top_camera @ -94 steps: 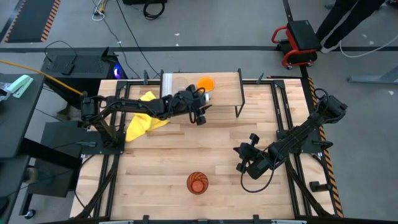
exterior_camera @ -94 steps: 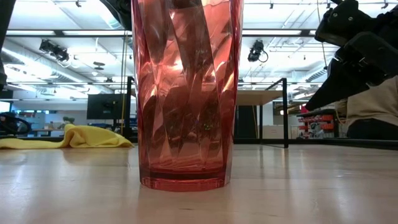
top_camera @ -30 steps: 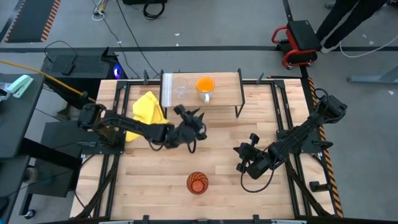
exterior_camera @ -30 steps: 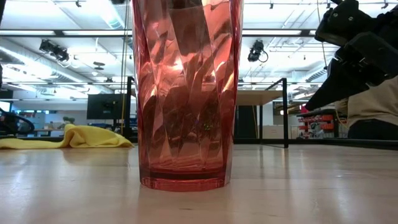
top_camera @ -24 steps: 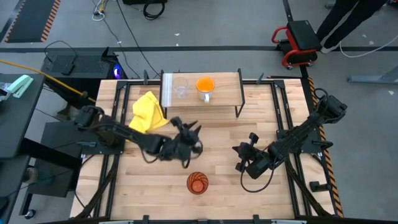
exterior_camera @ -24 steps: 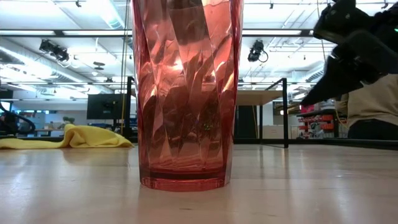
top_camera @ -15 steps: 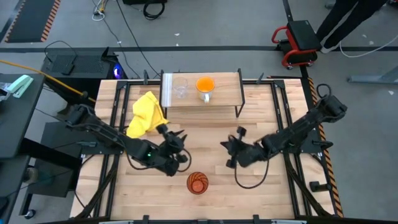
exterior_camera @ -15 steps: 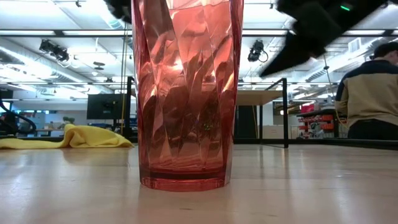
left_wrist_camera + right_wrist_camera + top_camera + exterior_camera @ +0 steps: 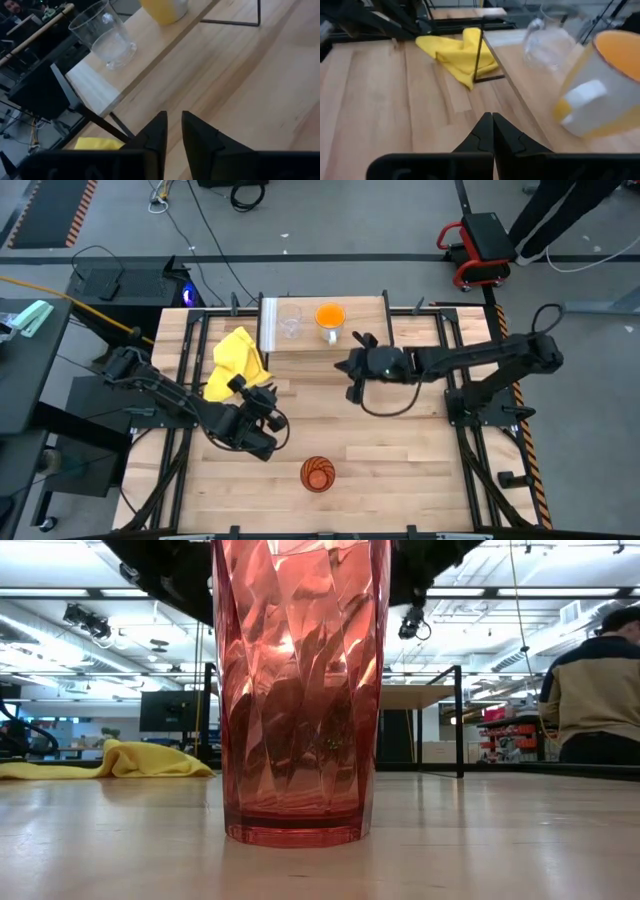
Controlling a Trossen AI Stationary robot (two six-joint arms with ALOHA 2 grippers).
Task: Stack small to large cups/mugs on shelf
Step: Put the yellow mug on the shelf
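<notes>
The shelf (image 9: 365, 325) stands at the table's far edge. On it a small clear glass (image 9: 290, 323) and an orange mug with a white handle (image 9: 330, 317) stand upright, side by side. The pinkish-red tumbler (image 9: 318, 473) stands upright on the table near the front edge and fills the low view (image 9: 300, 690). My left gripper (image 9: 262, 392) hangs over the table's left middle, pointing at the shelf, empty, its fingers a narrow gap apart (image 9: 174, 131). My right gripper (image 9: 343, 366) is shut and empty just in front of the shelf, near the mug (image 9: 600, 85).
A crumpled yellow cloth (image 9: 235, 360) lies on the table left of the shelf. The shelf's thin black legs (image 9: 382, 358) stand at its corners. A seated person (image 9: 595, 690) shows in the room beyond the table. Bare wood lies between the tumbler and the shelf.
My left gripper has drawn back from the table's middle toward the left and near side. My right arm has swung from the table's right side toward the far edge and now points left in front of the shelf, by the mug. The cups have not moved.
</notes>
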